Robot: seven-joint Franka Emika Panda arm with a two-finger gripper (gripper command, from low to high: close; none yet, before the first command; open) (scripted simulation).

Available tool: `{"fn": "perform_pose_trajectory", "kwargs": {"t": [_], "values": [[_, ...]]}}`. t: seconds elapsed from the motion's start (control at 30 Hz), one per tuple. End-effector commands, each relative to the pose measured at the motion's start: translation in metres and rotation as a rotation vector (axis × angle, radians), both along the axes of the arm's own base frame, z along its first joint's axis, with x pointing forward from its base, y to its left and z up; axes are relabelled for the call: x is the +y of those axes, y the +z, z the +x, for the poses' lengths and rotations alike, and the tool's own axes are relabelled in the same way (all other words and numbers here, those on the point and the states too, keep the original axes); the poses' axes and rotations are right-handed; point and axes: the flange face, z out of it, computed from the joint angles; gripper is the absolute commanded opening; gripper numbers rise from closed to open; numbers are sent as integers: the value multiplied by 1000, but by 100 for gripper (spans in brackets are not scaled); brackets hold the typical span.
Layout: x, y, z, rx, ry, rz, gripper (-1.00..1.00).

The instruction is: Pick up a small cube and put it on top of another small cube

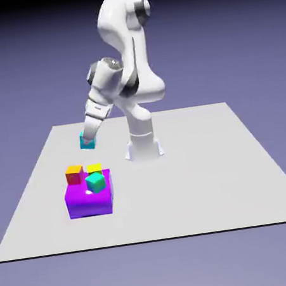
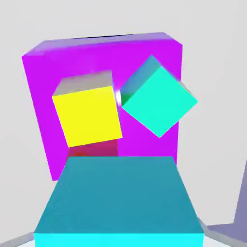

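Grey tabletop; end effector grips cube.

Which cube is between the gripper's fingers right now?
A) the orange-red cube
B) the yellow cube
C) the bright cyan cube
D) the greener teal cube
C: the bright cyan cube fills the near edge of the hand view, and the exterior view shows it at the tip of the gripper.

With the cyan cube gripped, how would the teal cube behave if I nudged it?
The teal cube would probably slide or pivot, its flat faces making rolling unlikely. It looks rigid, its edges being straight. Tipping seems unlikely, since it's about as wide as tall.
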Motion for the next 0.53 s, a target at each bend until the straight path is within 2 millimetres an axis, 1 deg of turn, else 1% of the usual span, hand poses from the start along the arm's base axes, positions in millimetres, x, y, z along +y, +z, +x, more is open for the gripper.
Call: {"fn": "perform_pose_trajectory", "kwargs": {"t": [0.0, 0.13, 0.17, 0.27, 0.37, 0.4, 0.43, 0.47, 0.5], "values": [[-1, -4, -2, 4, -5, 19, -100], [-3, -21, -10, 30, -22, 98, -100], [-3, -21, -10, 30, -22, 98, -100], [-12, -52, -8, 29, -24, 93, -100], [-19, -84, -11, 30, -22, 97, -100], [-20, -88, -12, 30, -22, 98, -100], [-20, -88, -12, 30, -22, 98, 100], [-20, -88, -12, 30, -22, 98, 100], [-18, -78, -10, 30, -23, 96, 100]]}}
